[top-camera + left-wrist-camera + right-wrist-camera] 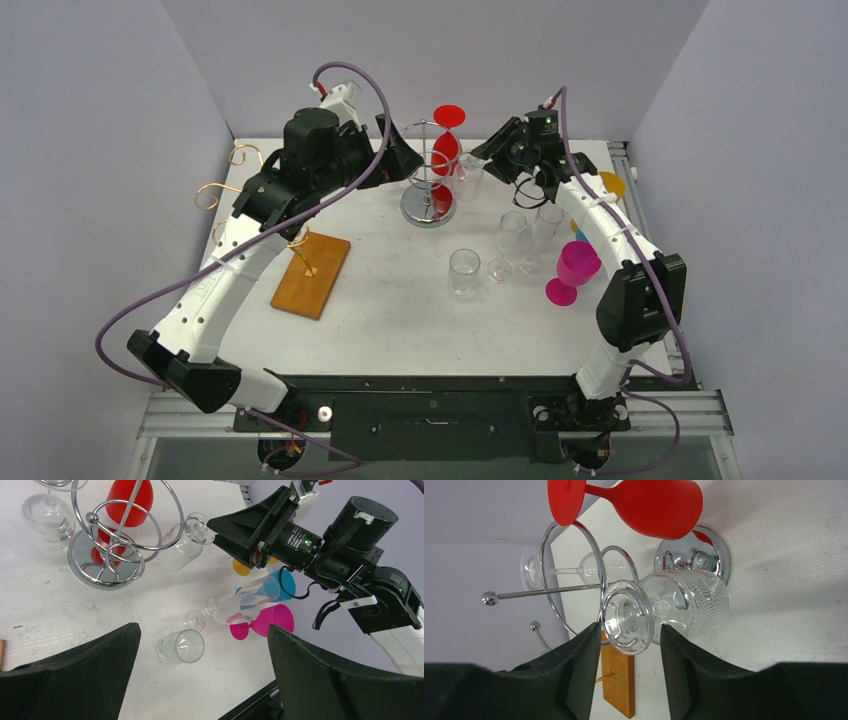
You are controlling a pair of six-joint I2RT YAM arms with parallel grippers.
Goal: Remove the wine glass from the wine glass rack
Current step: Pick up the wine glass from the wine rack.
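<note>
A chrome wire rack (428, 190) stands at the back middle of the table. A red wine glass hangs on it upside down. A clear patterned wine glass (694, 602) hangs on the rack's right side, foot (628, 617) towards my right wrist camera. My right gripper (629, 630) is open, with the foot between its fingertips; I see no firm contact. The left wrist view shows the clear glass (180, 547) with the right gripper (215, 527) at its foot. My left gripper (202, 629) is wide open and empty, left of the rack (107, 570).
A clear tumbler (463, 272), several clear stemmed glasses (515, 235) and a magenta glass (572, 270) stand in front and to the right of the rack. A wooden board (312, 273) with a gold wire stand lies at the left. A blue cup (280, 585) lies by the magenta glass.
</note>
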